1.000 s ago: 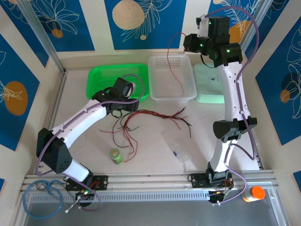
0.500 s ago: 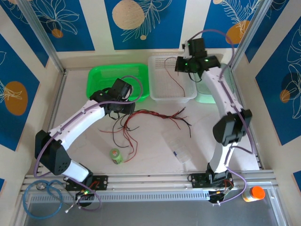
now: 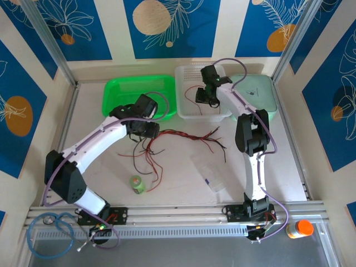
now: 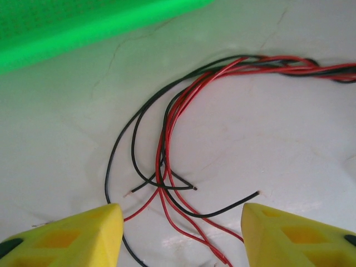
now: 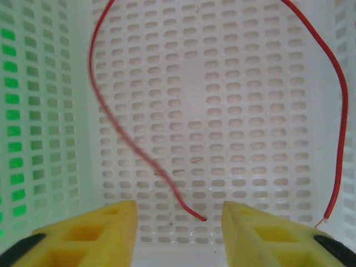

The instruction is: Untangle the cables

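Note:
A tangle of thin red and black cables lies mid-table. In the left wrist view the strands fan out on the white surface, their loose ends between my yellow fingers. My left gripper hovers open just above them, holding nothing. My right gripper is open inside the white perforated basket. One red cable lies loose on the basket floor, its tip between the right fingers but not pinched.
A green basket sits left of the white one and a mint tray right of it. A clear plastic box and a small green bottle lie near the tangle. An orange bottle and a light-blue hose sit at the front rail.
The right arm swung down from high up into the white basket, bringing the red cable with it; the cable now lies loose there. The left arm barely moved.

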Tool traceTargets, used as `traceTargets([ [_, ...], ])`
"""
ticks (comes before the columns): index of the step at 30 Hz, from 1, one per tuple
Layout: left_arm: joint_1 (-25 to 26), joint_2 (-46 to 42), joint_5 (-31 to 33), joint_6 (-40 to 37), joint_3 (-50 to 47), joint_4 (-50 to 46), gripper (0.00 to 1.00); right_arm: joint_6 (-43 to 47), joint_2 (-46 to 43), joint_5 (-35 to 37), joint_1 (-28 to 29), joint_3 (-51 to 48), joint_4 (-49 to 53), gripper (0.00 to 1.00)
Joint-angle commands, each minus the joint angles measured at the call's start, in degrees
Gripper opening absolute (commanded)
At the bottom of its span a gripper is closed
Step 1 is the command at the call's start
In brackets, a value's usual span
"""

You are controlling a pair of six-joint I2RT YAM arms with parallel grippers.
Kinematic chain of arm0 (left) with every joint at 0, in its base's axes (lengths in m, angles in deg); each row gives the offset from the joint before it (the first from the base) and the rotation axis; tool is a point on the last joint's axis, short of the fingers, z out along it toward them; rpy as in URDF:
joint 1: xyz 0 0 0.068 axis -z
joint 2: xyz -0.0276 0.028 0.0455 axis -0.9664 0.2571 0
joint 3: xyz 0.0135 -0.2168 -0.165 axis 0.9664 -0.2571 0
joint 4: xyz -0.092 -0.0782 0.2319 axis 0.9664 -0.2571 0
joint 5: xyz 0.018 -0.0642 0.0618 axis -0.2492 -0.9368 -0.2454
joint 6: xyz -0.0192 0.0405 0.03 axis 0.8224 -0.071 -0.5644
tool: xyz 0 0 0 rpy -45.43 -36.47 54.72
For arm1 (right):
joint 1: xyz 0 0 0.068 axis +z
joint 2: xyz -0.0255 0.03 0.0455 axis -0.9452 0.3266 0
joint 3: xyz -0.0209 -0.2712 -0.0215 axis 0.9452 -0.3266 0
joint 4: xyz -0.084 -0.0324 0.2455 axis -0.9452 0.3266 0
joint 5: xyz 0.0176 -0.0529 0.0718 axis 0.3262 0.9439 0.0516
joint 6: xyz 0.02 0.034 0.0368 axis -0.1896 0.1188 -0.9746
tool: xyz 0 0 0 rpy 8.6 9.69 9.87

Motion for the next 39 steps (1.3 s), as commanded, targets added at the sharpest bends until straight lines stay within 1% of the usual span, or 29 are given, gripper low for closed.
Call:
traceTargets([
  [1,0.1,4.0,-0.7,2.7,0.6,-3.8,0.54,-0.5,-5.0,0.2,0.1,-2.4,-0.7,0.61],
  [3,0.0,5.6,-0.5,3.4,-0.2,-3.0,0.5,0.3,-7.7,-0.3,0.2,-3.4,-0.8,0.64],
  [7,-0.7,8.2,0.0,4.1,-1.5,-0.8,0.45,2.2,-14.6,-0.8,1.4,-7.1,-1.5,0.64],
  [10,-1.8,10.8,0.0,4.6,-2.9,1.1,0.41,3.0,-21.3,-0.7,3.6,-12.9,-3.1,0.64],
  [15,-3.8,15.2,0.5,5.0,-5.7,4.8,0.35,1.8,-32.3,-2.2,8.3,-25.9,-6.2,0.61],
  [18,-4.7,16.7,3.0,5.8,-6.9,5.9,0.3,0.4,-36.6,-3.1,11.5,-32.3,-7.4,0.57],
  [20,-5.6,16.6,4.3,6.5,-8.5,7.5,0.29,-0.6,-38.3,-3.4,13.7,-35.5,-7.6,0.55],
  [21,-6.4,16.5,3.7,6.8,-9.4,8.8,0.29,-1.3,-38.9,-3.2,15.0,-37.1,-7.6,0.54],
  [26,-8.2,17.3,-1.0,6.7,-11.8,14.1,0.29,-5.2,-40.0,-2.4,19.5,-42.1,-8.2,0.52],
  [29,-8.2,18.3,-3.7,6.7,-12.4,17.2,0.28,-6.9,-39.5,-2.6,20.8,-43.6,-8.6,0.5],
  [31,-8.2,19.3,-4.0,6.8,-12.6,18.1,0.27,-7.6,-39.4,-2.7,21.3,-44.0,-8.6,0.49],
  [32,-8.2,19.8,-3.9,6.8,-12.8,18.5,0.25,-7.8,-39.4,-2.7,21.5,-44.1,-8.5,0.48],
  [33,-8.3,20.2,-3.7,6.7,-12.9,18.8,0.19,-8.1,-39.5,-2.7,21.6,-44.1,-8.4,0.47],
  [35,-8.3,20.3,-3.3,6.7,-13.5,19.4,0.03,-8.1,-39.8,-2.6,21.8,-44.2,-8.2,0.45],
  [36,-8.3,19.9,-3.2,6.7,-13.7,19.5,0.0,-8.1,-40.0,-2.5,21.8,-44.2,-8.0,0.44],
  [39,-8.3,17.1,-2.8,6.5,-13.7,18.7,0.0,-8.2,-40.7,-2.8,21.5,-44.6,-8.1,0.44],
])
